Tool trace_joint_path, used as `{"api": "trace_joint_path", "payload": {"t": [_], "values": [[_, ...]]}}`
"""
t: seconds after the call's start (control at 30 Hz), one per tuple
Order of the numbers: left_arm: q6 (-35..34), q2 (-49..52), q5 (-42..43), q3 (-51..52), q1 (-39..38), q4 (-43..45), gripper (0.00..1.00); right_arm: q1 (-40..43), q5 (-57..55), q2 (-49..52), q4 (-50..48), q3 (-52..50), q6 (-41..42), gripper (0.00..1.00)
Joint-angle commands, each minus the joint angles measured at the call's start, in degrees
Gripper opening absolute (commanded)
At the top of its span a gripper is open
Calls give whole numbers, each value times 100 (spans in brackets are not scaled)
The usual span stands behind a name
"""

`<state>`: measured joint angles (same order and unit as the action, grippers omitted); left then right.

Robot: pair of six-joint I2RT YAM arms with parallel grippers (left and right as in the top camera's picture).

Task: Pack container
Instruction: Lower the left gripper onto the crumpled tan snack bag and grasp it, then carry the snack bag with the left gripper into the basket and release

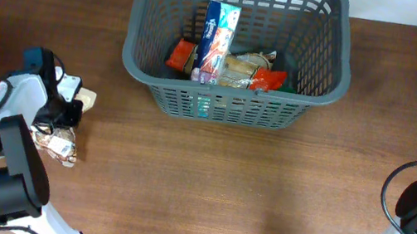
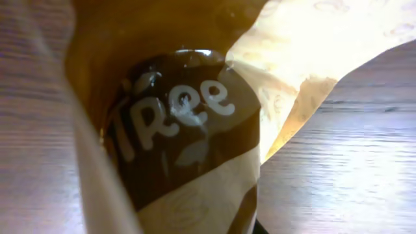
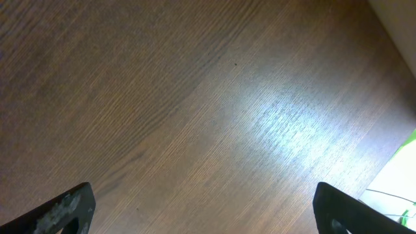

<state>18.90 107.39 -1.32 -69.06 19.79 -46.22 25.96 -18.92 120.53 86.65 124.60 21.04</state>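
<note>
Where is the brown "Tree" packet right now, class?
Overhead view: the brown packet sits on the table's left side, pinched by the left claw, well left of the grey basket.

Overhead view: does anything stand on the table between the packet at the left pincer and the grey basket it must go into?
Nothing visible does. Only bare wooden table lies between the packet at the left pincer and the basket; its top is open.

Brown packet [image 2: 188, 149], close up, wooden table [image 2: 351, 162]
</note>
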Motion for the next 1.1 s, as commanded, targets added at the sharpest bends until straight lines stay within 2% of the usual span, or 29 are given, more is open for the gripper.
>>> {"api": "trace_joint_path", "payload": {"t": [0.0, 0.2, 0.3, 0.4, 0.57, 0.67, 0.83, 1.07], "values": [[-507, 24, 223, -846, -46, -404, 2, 42, -11, -2, -15, -26, 90, 99], [-728, -122, 387, -2935, -522, -1589, 2, 42, -11, -2, -17, -26, 90, 99], [-728, -232, 466, -4050, -955, -1893, 2, 42, -11, -2, -15, -26, 90, 99], [-730, -345, 708, -5156, -1502, -1928, 2, 42, -11, -2, -17, -26, 90, 99], [-726, -376, 662, -6627, -2518, -1617, 2, 42, -11, -2, -15, -26, 90, 99], [-667, -376, 293, -7082, -3189, -1338, 2, 42, -11, -2, -15, -26, 90, 99], [-509, -317, 149, -7141, -4087, -1078, 2, 42, -11, -2, -15, -26, 92, 99], [-511, 341, 153, -7123, -4529, -929, 2, 42, -11, -2, -17, -26, 90, 99]]}}
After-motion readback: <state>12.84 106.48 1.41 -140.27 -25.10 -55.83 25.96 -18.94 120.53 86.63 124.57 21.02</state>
